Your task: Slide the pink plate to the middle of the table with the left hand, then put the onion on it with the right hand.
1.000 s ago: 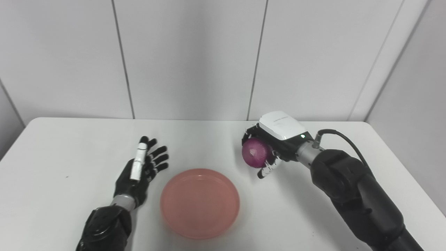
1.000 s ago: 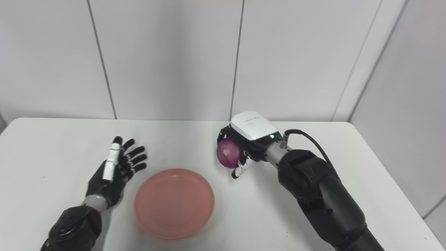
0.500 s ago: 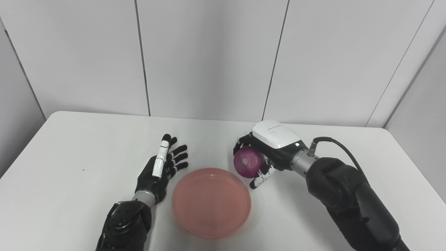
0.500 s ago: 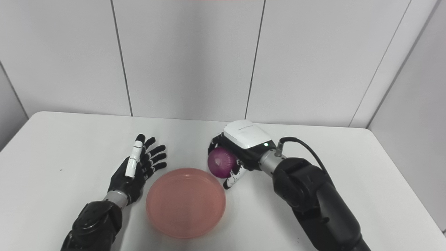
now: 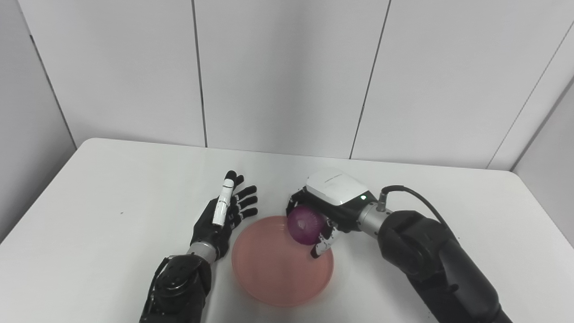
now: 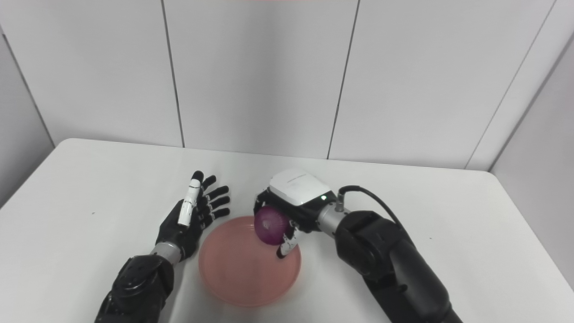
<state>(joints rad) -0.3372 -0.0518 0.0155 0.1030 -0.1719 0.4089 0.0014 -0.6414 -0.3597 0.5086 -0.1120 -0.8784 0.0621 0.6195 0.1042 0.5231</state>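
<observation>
Right hand [image 5: 325,211] grasps onion [image 5: 306,224] over far-right rim of pink plate [image 5: 273,273], poised for set-down. Left hand [image 5: 222,220] released, fingers spread, beside plate on surface [image 5: 112,215], clear of drop zone.

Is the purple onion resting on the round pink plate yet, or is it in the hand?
In the hand: the right hand grips the purple onion over the round pink plate.

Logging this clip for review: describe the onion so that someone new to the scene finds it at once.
On the white table, find the shallow pink plate near the front edge. Above its far right rim, the right hand with the white back grips the onion: a round purple bulb, the scene's only dark, ball-shaped thing.
</observation>
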